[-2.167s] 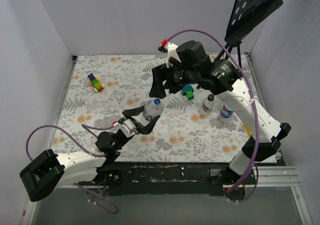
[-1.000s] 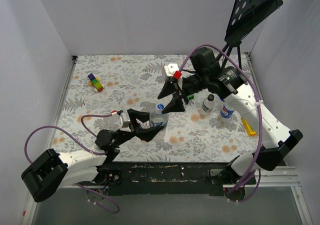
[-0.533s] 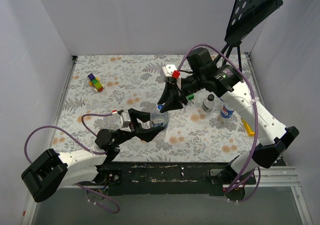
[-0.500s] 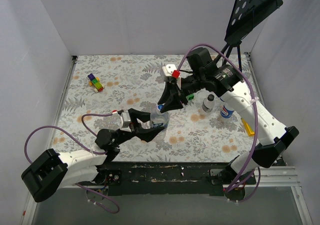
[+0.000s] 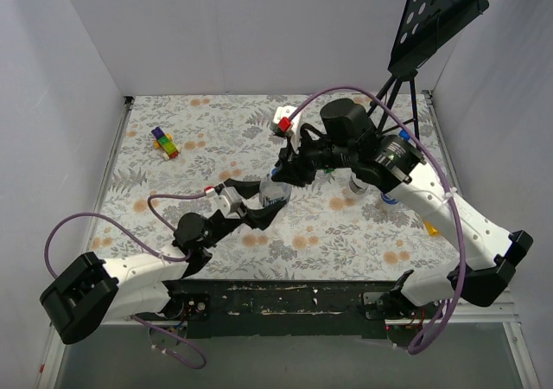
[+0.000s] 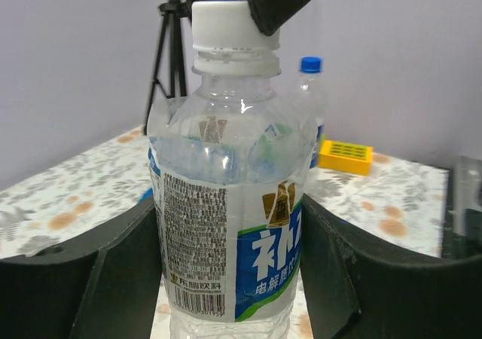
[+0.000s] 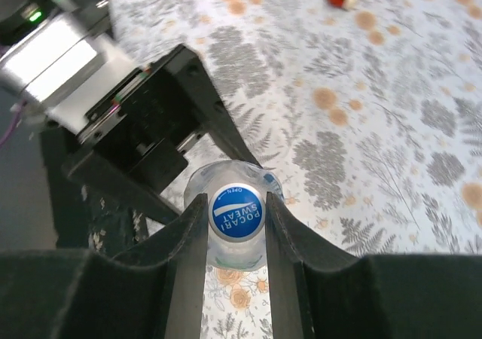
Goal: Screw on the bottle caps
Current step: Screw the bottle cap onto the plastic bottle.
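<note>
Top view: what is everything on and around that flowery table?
Held bottle: one, clear, blue-and-white label, upright mid-table.
Cap: one, white sides, blue top, on the held bottle's neck.
Second bottle: one, clear, blue cap, to the right of the first.
Yellow block: one, right side.
Toy blocks: one multicoloured cluster, far left.
Stand: one, black, far right corner.
Table: one, floral cover.
Left gripper: black, clamped on the held bottle.
Right gripper: black, closed on the cap from above.

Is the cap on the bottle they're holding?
On: the cap sits on the bottle neck, gripped by the right gripper. How tight, cannot tell.
</note>
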`<state>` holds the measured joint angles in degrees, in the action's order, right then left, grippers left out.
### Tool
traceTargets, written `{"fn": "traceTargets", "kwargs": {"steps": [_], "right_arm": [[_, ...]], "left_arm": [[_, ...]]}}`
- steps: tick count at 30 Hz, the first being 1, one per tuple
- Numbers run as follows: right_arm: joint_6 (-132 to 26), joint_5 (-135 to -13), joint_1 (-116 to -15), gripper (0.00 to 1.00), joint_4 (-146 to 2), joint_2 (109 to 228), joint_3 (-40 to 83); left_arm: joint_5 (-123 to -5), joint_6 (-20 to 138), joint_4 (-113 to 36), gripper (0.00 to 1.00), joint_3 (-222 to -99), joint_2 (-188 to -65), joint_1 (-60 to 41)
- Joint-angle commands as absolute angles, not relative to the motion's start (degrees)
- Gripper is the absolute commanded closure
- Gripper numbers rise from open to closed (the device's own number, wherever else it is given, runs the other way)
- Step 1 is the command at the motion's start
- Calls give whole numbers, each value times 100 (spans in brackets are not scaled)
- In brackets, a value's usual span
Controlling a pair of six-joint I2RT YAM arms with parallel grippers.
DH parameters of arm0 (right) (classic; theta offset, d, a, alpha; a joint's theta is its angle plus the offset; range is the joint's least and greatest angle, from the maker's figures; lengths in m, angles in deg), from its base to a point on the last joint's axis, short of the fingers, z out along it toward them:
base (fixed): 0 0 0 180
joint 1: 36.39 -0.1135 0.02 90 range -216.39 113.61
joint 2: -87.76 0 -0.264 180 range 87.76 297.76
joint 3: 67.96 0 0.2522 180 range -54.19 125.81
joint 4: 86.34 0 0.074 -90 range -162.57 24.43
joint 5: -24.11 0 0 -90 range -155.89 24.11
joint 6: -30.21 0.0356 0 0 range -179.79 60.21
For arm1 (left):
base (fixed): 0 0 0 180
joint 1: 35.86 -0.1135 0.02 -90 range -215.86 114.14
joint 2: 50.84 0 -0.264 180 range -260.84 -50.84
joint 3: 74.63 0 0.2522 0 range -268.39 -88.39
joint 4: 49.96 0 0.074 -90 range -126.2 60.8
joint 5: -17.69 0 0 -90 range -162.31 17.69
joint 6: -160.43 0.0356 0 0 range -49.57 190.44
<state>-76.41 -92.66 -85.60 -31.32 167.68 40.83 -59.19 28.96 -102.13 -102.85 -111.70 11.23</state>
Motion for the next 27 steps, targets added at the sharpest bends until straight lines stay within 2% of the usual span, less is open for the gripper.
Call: {"fn": "traceTargets", "kwargs": {"steps": [1,4,9,11,16,17,21,24,27], "right_arm": [[-5166,-5885,-9026,95,-3408,16809,3388],[-4653,-4588,-9264,96,-3452,16844,3098],[-4756,-4453,-9317,90,-4092,16529,2913],[-4932,-4812,-9282,80,-4330,16353,2939],[-5310,-6165,-8790,34,-4629,15993,3001],[-5433,-6498,-8641,30,-4690,15905,2992],[-5881,-8184,-7877,19,-4691,15781,3114],[-6233,-9897,-7349,19,-4927,15754,3027],[-6680,-10858,-7172,19,-4762,15921,3202]], "left_arm": [[-6913,4001,-11283,100,-11001,-11253,1370],[-7441,4248,-11468,100,-11063,-11455,1511],[-8056,3863,-11583,100,-10835,-11535,1555],[-8311,3661,-11495,100,-10703,-11518,1555],[-8471,2888,-10890,100,-10492,-11404,1442],[-8296,2643,-10767,100,-10457,-11377,1328],[-7025,1719,-10809,100,-10246,-11324,739],[-6100,1463,-10774,100,-10315,-11350,484],[-5387,1410,-10844,100,-10412,-11368,430]]}}
